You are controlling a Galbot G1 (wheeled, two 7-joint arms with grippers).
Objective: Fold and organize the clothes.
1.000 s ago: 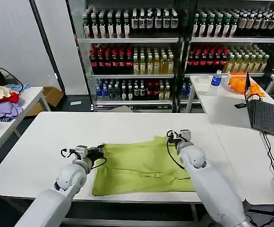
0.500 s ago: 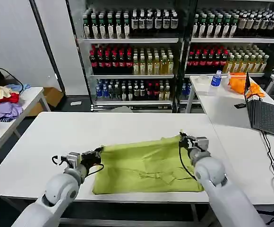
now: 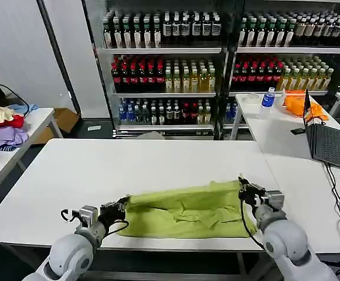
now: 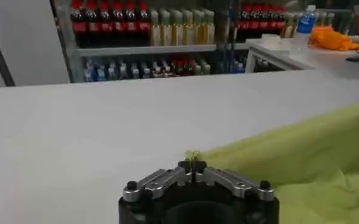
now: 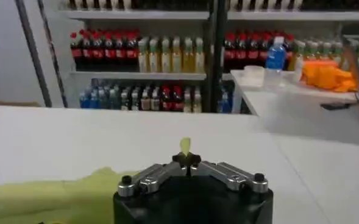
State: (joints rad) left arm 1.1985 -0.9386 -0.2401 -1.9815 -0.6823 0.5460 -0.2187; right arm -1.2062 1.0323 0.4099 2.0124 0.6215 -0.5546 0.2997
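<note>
T-shirt (image 3: 184, 209) lies on the white table (image 3: 99, 170), near its front edge, bunched into a wide low band with a raised back fold. We see the left gripper (image 3: 121, 206) at the shirt's left end, fingers closed on a pinch of green cloth; the left wrist view confirms fabric between the tips (image 4: 193, 162). Right gripper (image 3: 242, 188) is at the right end, fingers likewise clamped on a cloth tuft (image 5: 185, 145).
</note>
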